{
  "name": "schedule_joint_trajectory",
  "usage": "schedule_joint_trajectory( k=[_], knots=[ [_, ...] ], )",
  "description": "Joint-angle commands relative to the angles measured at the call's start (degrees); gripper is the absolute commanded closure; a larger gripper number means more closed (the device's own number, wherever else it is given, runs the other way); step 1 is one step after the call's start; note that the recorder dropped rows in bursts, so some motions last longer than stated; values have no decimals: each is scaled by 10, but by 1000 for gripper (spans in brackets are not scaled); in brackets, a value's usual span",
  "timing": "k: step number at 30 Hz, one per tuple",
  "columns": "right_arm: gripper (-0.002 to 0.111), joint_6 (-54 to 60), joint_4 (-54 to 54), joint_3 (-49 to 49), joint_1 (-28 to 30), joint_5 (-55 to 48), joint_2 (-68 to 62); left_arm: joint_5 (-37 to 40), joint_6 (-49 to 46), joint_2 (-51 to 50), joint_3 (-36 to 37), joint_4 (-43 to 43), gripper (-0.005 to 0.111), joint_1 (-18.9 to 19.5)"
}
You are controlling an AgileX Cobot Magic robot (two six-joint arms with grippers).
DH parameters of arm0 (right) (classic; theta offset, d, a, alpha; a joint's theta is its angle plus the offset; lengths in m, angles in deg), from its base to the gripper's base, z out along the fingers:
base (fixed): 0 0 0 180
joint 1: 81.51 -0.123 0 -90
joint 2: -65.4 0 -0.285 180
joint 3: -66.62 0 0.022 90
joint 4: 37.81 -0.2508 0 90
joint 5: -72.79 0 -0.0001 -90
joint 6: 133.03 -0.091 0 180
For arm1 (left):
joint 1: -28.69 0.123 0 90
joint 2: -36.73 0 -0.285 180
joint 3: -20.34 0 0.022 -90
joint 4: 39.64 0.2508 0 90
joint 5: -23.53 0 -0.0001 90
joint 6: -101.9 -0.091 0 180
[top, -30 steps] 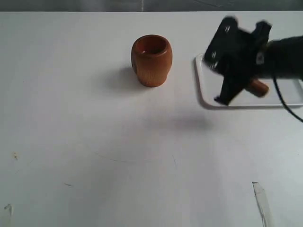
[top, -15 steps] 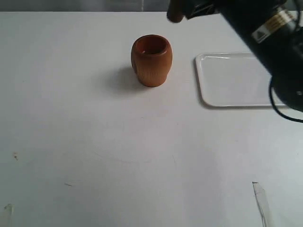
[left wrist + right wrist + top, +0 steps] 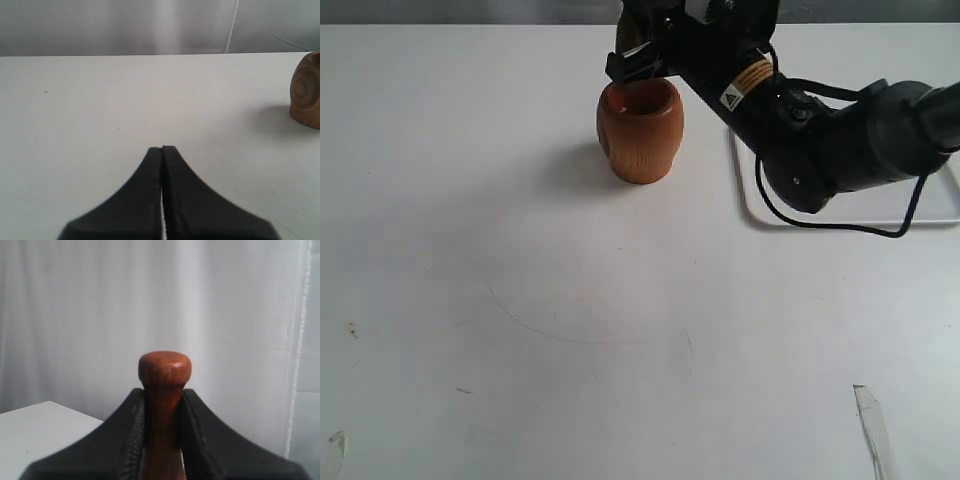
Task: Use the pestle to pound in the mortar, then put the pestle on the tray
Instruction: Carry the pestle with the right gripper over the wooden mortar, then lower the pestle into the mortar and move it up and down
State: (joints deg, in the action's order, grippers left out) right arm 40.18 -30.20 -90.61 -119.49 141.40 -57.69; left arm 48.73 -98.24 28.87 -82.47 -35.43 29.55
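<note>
The reddish-brown mortar (image 3: pixel 640 135) stands upright on the white table, left of the white tray (image 3: pixel 748 200). My right gripper (image 3: pixel 638 60) reaches across from the tray side and hangs just above the mortar's mouth. It is shut on the pestle (image 3: pixel 165 367), whose knobbed end sticks out past the fingertips of the right gripper (image 3: pixel 164 390). In the exterior view the gripper hides most of the pestle. The right arm covers much of the tray. My left gripper (image 3: pixel 161 149) is shut on nothing, well above bare table, with the mortar (image 3: pixel 306 92) off to one side.
A black cable (image 3: pixel 820 226) loops from the right arm over the tray's near rim. A strip of clear tape (image 3: pixel 873 425) lies near the front right of the table. Faint scratches and small specks mark the table surface.
My right gripper lifted the pestle off the tray, swung left and up, and now holds it over the mortar's mouth. The mortar and tray have not moved.
</note>
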Motion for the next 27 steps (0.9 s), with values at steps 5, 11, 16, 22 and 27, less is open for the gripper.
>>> schedule_joint_trajectory(
  k=[5,11,16,22,27],
  knots=[
    [108,27,-40,-3,4,13,-61,-2,5,1,0,-4,107,-4],
    [108,-28,-31,-3,4,13,-108,-2,5,1,0,-4,107,-4],
    [108,-24,-9,-22,3,13,-29,-2,5,1,0,-4,107,-4],
    [108,-7,13,-76,0,-54,58,-2,5,1,0,-4,107,-4],
    [108,6,29,-77,-2,-97,43,-2,5,1,0,-4,107,-4]
  ],
)
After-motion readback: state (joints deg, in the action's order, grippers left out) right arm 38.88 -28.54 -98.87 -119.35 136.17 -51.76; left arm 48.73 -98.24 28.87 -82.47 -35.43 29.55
